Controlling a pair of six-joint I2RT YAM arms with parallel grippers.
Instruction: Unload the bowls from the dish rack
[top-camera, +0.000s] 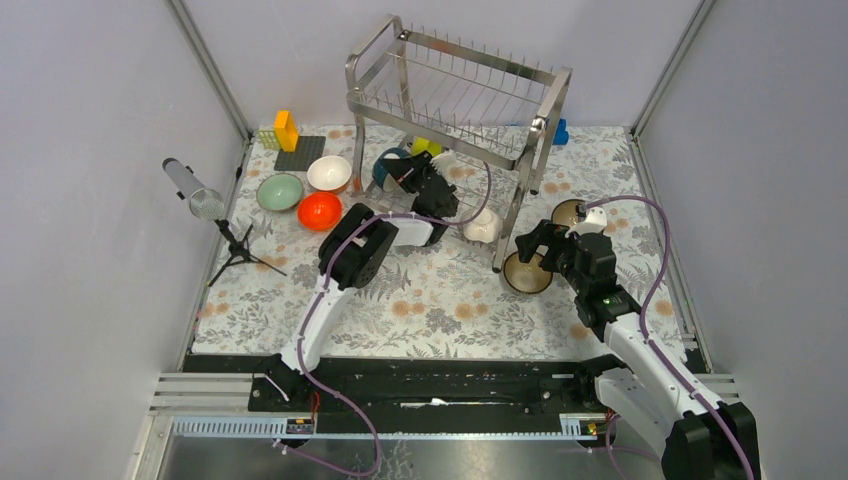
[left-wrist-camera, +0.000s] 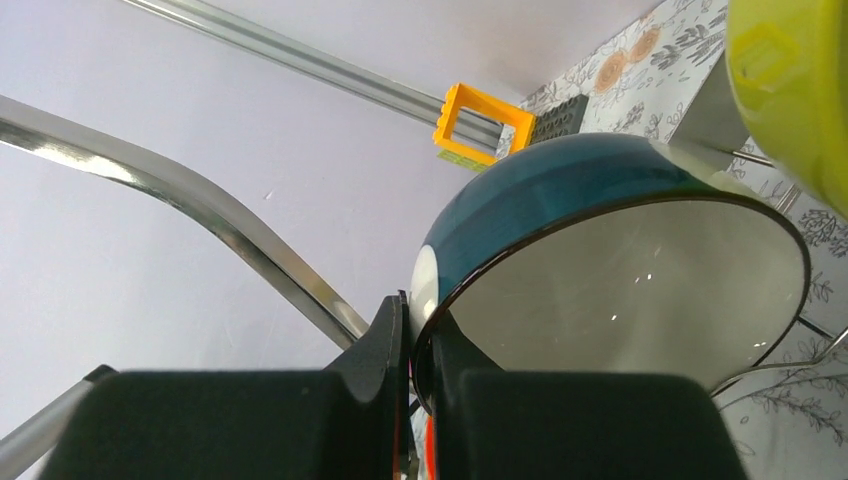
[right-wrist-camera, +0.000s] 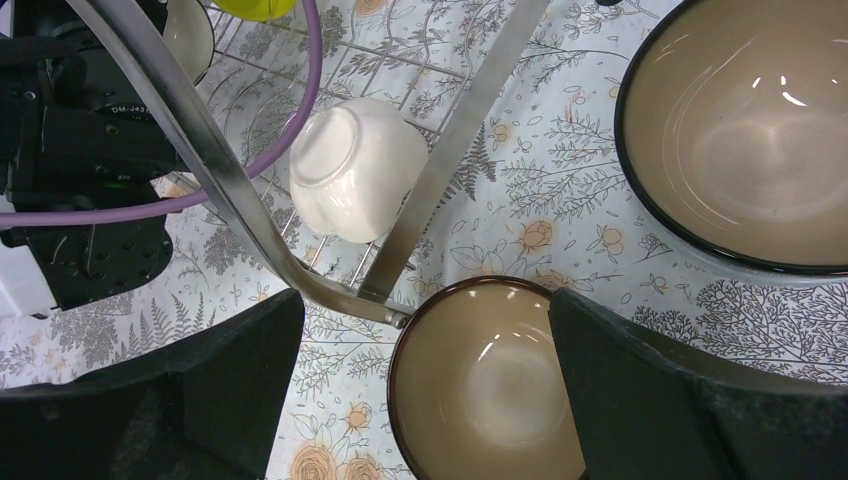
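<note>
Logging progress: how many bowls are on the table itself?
5: pale green bowl, white bowl, orange-red bowl left of the dish rack; near brown bowl and far brown bowl right of it. More may hide.

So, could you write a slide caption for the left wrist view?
Left gripper pinching the rim of a dark blue bowl, a steel bar of the dish rack at its left.

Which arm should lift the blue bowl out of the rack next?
Left. The left fingers are shut on the rim of the blue bowl inside the rack; the right fingers hang open over a brown bowl.
</note>
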